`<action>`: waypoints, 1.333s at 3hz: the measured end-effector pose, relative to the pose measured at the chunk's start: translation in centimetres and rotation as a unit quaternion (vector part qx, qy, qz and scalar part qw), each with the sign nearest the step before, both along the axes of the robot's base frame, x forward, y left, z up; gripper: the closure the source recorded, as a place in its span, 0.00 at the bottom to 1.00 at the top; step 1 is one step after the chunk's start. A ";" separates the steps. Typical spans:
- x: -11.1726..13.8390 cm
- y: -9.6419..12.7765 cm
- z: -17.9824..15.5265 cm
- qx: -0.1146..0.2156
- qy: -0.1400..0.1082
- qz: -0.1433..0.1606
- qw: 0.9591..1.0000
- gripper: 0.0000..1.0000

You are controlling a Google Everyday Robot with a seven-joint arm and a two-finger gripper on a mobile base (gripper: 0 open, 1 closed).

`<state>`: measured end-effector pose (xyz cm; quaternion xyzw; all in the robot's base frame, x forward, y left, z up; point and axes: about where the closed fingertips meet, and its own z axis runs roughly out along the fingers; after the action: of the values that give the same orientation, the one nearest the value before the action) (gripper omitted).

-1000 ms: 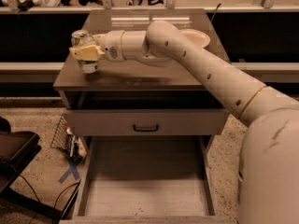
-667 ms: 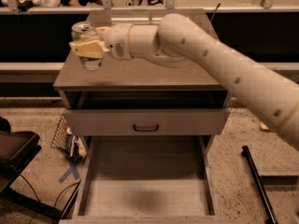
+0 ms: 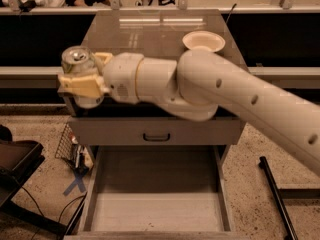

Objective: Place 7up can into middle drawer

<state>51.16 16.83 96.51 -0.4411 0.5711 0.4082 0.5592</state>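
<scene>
Jaws are closed on the 7up can (image 3: 75,61), one finger laid across its front and the other behind. The gripper (image 3: 81,75) is positioned at the left front corner of the cabinet top (image 3: 145,39). The can is held upright, long axis approx. vertical, silver top up (slight lean, if any). The middle drawer (image 3: 155,211) is pulled open well below, w/ a shut drawer front (image 3: 156,131) between. Risk: on descent the can could be clipped on that front or on the drawer's left wall, or be toppled if released too high.

Lab: floor cables (image 3: 22,196), blue tape cross (image 3: 75,183); tool (image 3: 84,73) at cabinet's (image 3: 150,34) front corner.
</scene>
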 end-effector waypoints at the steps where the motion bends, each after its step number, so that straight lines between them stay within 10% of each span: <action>1: -6.9 -2.5 -6.5 -0.024 0.043 -0.008 0.999 1.00; 3: -4.0 -16.2 -13.8 -0.138 0.105 -0.117 0.978 1.00; 4: -3.4 -18.1 -15.4 -0.155 0.112 -0.131 0.973 1.00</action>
<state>47.79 -1.30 81.10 -0.3949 0.7391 0.2850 0.4653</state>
